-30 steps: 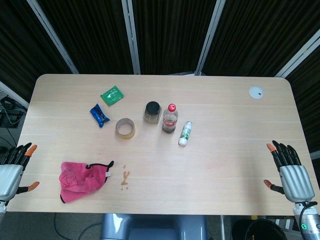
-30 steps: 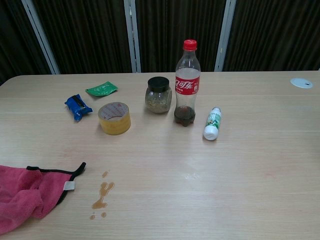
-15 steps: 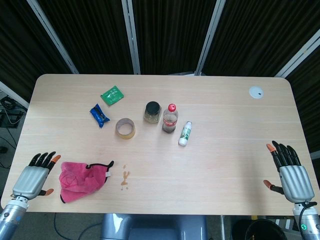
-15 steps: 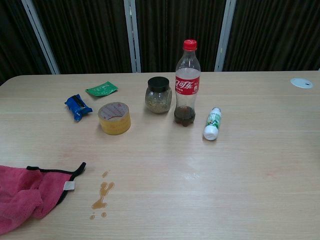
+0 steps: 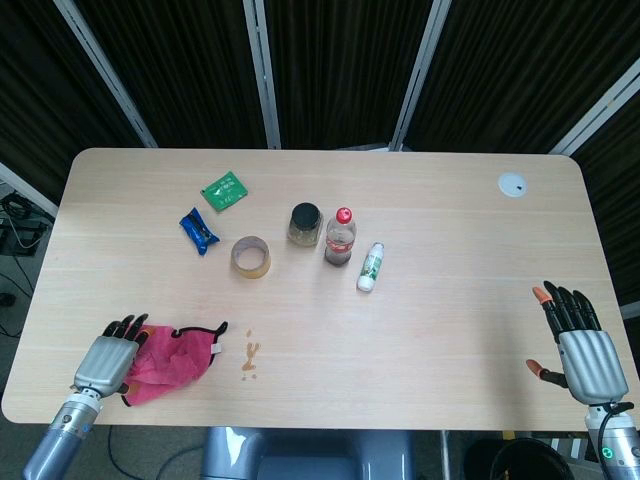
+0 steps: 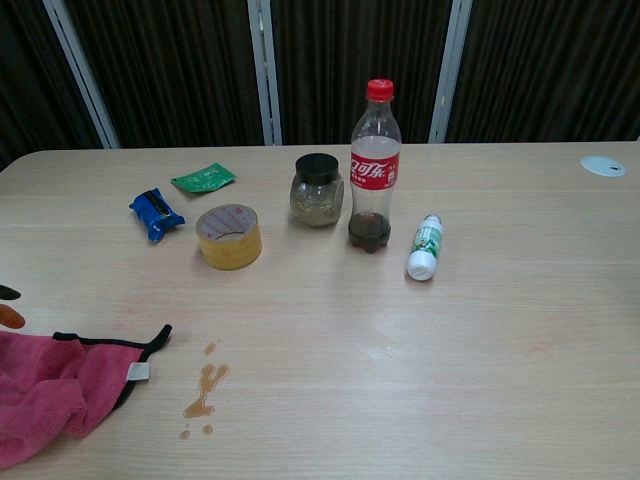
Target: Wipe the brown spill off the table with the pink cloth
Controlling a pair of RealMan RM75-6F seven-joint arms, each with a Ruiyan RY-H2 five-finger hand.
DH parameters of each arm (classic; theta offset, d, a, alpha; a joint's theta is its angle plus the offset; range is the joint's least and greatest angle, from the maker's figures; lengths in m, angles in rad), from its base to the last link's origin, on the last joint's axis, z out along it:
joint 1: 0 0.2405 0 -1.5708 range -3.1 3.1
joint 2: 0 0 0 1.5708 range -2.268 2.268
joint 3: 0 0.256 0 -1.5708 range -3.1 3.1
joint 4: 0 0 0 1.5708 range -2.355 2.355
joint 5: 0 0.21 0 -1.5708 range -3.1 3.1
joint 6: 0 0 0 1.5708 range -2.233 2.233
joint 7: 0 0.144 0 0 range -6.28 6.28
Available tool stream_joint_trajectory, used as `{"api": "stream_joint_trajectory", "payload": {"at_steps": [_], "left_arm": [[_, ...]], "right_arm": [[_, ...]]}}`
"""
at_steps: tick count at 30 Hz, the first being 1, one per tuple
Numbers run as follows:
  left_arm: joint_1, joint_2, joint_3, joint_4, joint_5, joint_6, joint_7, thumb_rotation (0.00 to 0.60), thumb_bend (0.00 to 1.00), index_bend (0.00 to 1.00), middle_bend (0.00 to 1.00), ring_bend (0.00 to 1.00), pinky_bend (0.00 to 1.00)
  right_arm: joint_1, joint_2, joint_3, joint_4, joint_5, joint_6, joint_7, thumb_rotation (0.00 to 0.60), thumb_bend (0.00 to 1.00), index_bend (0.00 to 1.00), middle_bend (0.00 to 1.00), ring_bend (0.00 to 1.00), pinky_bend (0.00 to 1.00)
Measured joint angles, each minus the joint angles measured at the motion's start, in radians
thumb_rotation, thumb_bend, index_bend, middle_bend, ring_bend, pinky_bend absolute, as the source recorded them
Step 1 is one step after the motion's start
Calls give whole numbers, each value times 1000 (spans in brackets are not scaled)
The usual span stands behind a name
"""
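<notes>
Cloth grab was the step: left hand (image 5: 106, 358) hovered over the pink cloth's (image 5: 168, 357) left edge, fingers spread, holding nothing; should bunch it firmly, then drag right across brown spill (image 5: 250, 358) just beside; right hand (image 5: 583, 352) idle, open, empty.

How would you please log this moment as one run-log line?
phase: reaching | left hand: open, at cloth left edge, grasp unclear | right hand: open, idle at table's right edge | spill: unwiped, right of cloth

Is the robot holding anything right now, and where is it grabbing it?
Nothing yet. The left hand reaches over the pink cloth; the right hand is empty.
</notes>
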Motion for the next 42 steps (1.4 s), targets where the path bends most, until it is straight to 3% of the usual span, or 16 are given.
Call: {"api": "stream_joint_trajectory", "payload": {"at_steps": [7, 10, 14, 17, 23, 31, 36, 42], "left_arm": [[-18, -57, -3, 45, -43, -7, 16, 600, 122, 331, 177, 138, 262], [-23, -72, -4, 60, -44, -5, 6, 600, 235, 451, 290, 228, 341], [-25, -89, -7, 76, -30, 8, -17, 600, 457, 671, 480, 392, 473], [-24, -102, -11, 90, -4, 25, -47, 600, 553, 760, 555, 474, 547], [-32, -122, -36, 131, 95, 85, -149, 600, 574, 817, 590, 506, 573], [-86, -114, -140, 117, 138, 131, -242, 600, 578, 823, 593, 510, 576], [-137, -119, -192, 75, 132, 131, -231, 600, 578, 823, 593, 510, 576], [-175, -164, -213, 46, 106, 112, -202, 600, 577, 822, 593, 510, 576]], "right_arm": [[3, 1, 2, -1, 7, -8, 6, 600, 15, 0, 0, 0, 31], [5, 0, 3, -1, 8, -11, 8, 600, 14, 0, 0, 0, 31], [5, -1, 3, -1, 10, -12, 9, 600, 14, 0, 0, 0, 31], [6, -1, 4, 0, 11, -13, 10, 600, 14, 0, 0, 0, 31], [7, -2, 5, 0, 14, -16, 13, 600, 15, 0, 0, 0, 30], [7, -2, 5, -3, 17, -16, 11, 600, 15, 0, 0, 0, 31], [5, 1, 5, -5, 18, -14, 11, 600, 14, 0, 0, 0, 31], [2, 4, 5, -5, 21, -11, 16, 600, 15, 0, 0, 0, 31]]}}
